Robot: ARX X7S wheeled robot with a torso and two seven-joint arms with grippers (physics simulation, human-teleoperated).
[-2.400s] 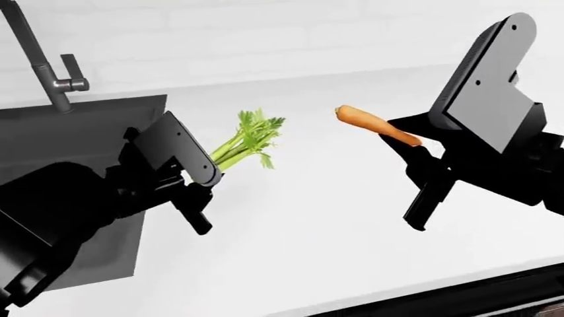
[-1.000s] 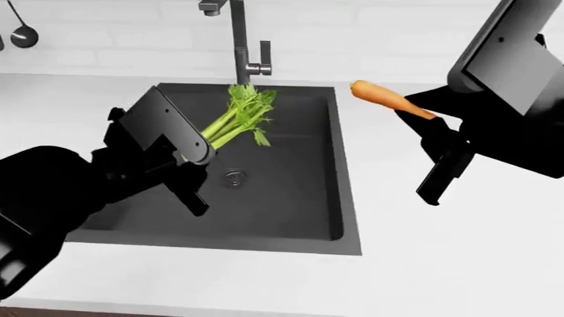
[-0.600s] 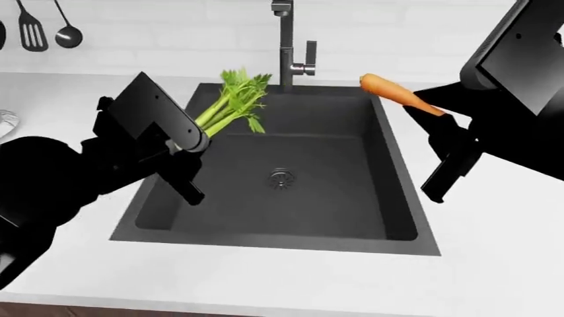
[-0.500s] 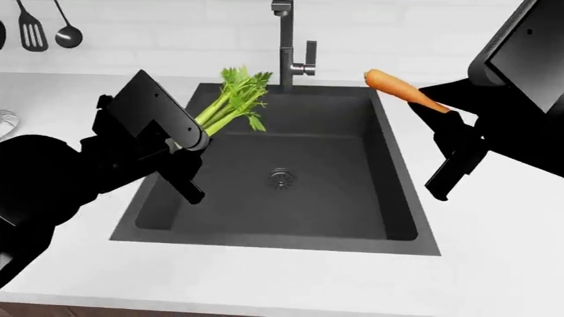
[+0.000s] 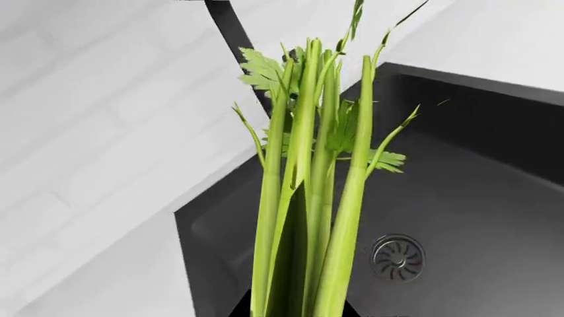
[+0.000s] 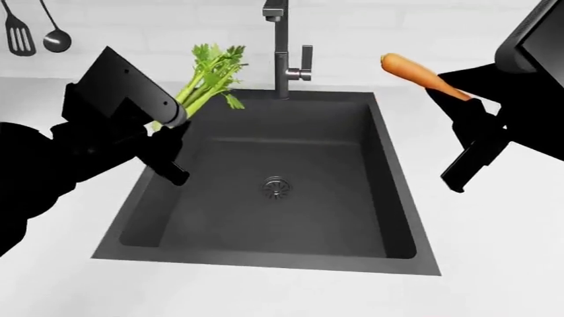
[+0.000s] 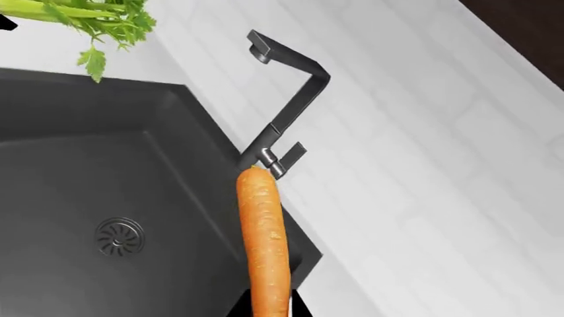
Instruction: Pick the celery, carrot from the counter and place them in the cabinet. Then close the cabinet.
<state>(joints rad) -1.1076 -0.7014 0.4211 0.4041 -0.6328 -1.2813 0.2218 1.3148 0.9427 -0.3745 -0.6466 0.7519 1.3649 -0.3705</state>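
Right now I have both vegetables off the counter [image 6: 493, 264] and up in the air over the sink [image 6: 273, 191]. My left gripper [image 6: 163, 135] is pinched on the stalk ends of the celery [image 6: 205, 76], whose leafy tops point toward one o'clock, near the faucet [image 6: 280, 49]. My right gripper [image 6: 467, 115] is clamped on the thin end of the carrot [image 6: 414, 71], thick end aimed at ten o'clock. I judge the celery light but springy and a bit floppy at the leaves, so the low hold on the firm stalks suits it. By my reckoning the carrot is stiff, smooth and tapered; held at its narrow tip it could slide or pivot, so I'd swing gently. A cabinet edge shows in my right wrist view.
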